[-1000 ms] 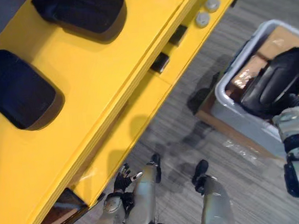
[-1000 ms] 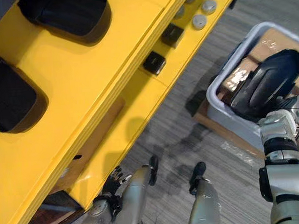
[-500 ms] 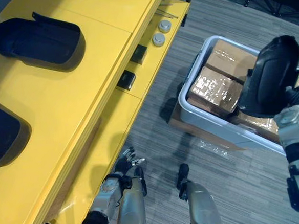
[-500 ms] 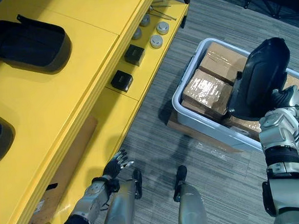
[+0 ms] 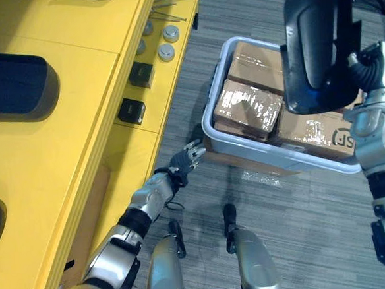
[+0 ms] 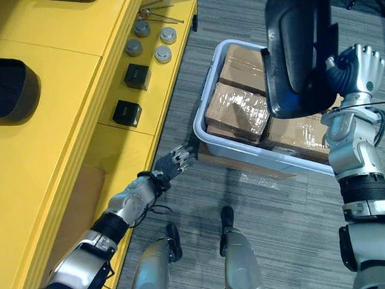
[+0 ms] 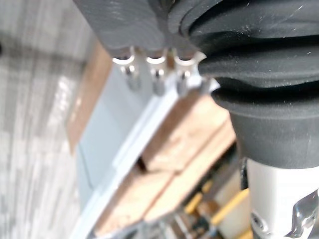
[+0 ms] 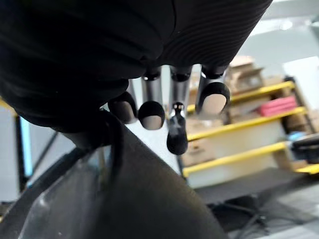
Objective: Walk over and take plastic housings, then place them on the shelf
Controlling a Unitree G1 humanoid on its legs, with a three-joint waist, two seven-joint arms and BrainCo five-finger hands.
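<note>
A: Over the tote, up high: right hand (image 6: 356,70) clamped on a tall black moulded plastic housing (image 6: 297,38). The fingers (image 8: 152,112) are curled over its edge and I can't see the thumb. The shell stands upright, most of it above the fingers.

B: Under it?

A: Below the fingers there's a pale grey plastic tote (image 5: 279,157) packed with film-wrapped cardboard boxes (image 5: 246,107). The housing is clear of both and touches nothing but the hand.

B: Left hand?

A: The left hand (image 5: 185,159) is low, fingers apart and relaxed, holding nothing. The tips are just beside the tote's near corner.

B: And the shelf?

A: The long yellow shelf (image 5: 62,167) is right beside the left fingers. A second black housing (image 5: 13,87) lies on its top board. The lower ledge carries small black square blocks (image 6: 127,112) and grey round discs (image 6: 163,53).

B: So the step is carry across and set down?

A: That's my reading. The grip sits at one edge and the long shell will lever on it, so turn slowly with the clamp firm and no swing. Draw the left fingers away from the tote corner before stepping, or bring them under the free end. Aim for bare yellow beside the lying housing, not onto it. Lower until the board takes the weight, then loosen the fingers.
</note>
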